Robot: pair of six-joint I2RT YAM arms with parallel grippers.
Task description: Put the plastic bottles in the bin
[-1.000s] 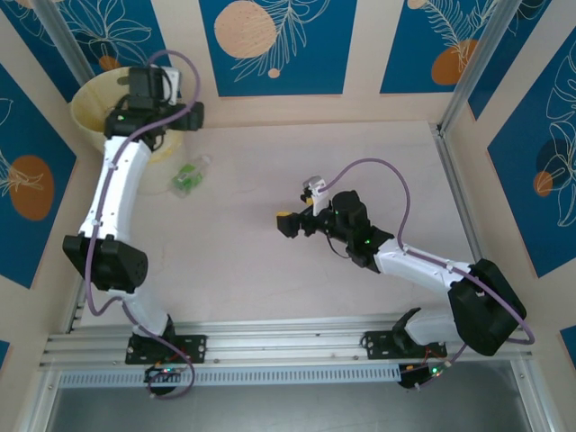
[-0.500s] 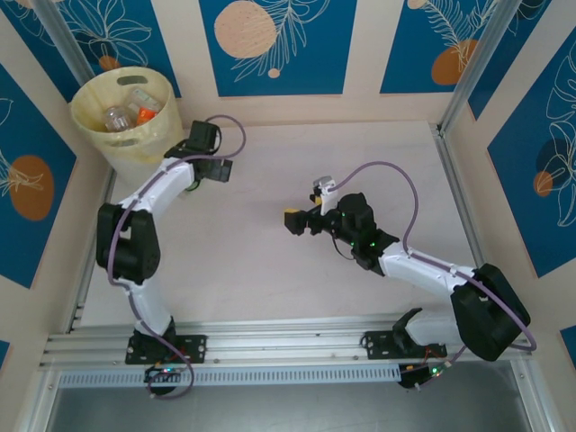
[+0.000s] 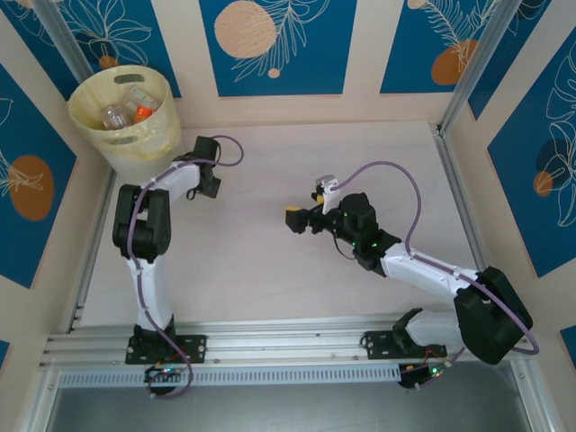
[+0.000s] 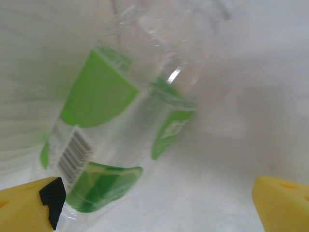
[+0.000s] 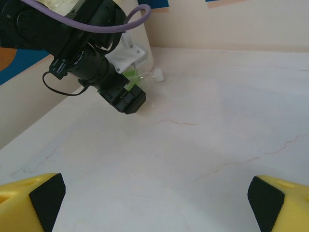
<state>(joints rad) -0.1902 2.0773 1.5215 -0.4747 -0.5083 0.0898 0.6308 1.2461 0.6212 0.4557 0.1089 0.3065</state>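
A clear plastic bottle (image 4: 125, 111) with a green label lies on the pale table, close under my left gripper (image 4: 154, 208). That gripper is open, and the bottle lies nearer its left yellow fingertip (image 4: 29, 203). In the top view the left gripper (image 3: 203, 180) points down just right of the bin (image 3: 162, 135), covering the bottle. The pale yellow bin holds plastic bottles (image 3: 126, 110), one with an orange cap. The right wrist view shows the bottle's green label (image 5: 131, 77) and white cap (image 5: 158, 76) beside the left gripper (image 5: 126, 99). My right gripper (image 3: 306, 203) hovers open and empty mid-table.
Walls with blue panels close in the table at the back and both sides. An aluminium rail (image 3: 270, 346) runs along the near edge at the arm bases. Bare tabletop (image 5: 193, 159) lies between the right gripper (image 5: 157, 203) and the left arm.
The left arm has swung from above the bin down to the table, over the green-label bottle. The bin's inside now shows. The right gripper has shifted slightly right.
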